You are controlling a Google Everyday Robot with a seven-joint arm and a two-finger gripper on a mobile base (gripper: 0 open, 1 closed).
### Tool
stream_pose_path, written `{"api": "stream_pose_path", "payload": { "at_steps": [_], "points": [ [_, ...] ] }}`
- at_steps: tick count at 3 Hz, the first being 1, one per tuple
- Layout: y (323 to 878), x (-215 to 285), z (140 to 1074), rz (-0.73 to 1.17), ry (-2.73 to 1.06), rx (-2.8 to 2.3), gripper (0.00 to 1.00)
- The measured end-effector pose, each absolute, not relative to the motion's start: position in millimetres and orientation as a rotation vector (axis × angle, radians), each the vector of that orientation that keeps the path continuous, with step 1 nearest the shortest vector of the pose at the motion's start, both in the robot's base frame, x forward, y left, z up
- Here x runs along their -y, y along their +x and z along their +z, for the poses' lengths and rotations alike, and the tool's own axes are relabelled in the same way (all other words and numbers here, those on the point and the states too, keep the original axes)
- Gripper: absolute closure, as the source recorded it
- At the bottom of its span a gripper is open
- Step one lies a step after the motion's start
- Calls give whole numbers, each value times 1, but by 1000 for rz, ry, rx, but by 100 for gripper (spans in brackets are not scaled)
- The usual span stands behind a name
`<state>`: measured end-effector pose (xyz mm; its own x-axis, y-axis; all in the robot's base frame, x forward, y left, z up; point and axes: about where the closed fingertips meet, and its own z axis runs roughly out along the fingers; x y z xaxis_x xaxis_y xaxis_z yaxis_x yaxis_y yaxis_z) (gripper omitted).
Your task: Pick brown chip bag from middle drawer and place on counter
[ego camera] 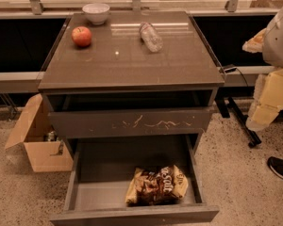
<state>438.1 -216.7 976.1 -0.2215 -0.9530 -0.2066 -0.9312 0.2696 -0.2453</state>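
Speckled floor lay around the dark table [132, 65]. The brown chip bag [156, 186] lay in the open middle drawer [104, 182], not picked up yet. The robot's jaws were far off on the right, and they were open.

Counter [132, 62] carries a bowl [95, 12] at the back left, an apple [81, 36] near it, and a bottle [151, 36] lying on its side right of them. Gripper [266, 105] hangs beyond the right edge.
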Motion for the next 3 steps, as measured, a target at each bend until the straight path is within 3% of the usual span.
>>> {"api": "stream_pose_path", "payload": {
  "at_steps": [2, 3],
  "points": [
    [437, 206, 947, -28, -1733, -2201, 0],
    [430, 183, 888, 145, -1750, -2126, 0]
  ]
}}
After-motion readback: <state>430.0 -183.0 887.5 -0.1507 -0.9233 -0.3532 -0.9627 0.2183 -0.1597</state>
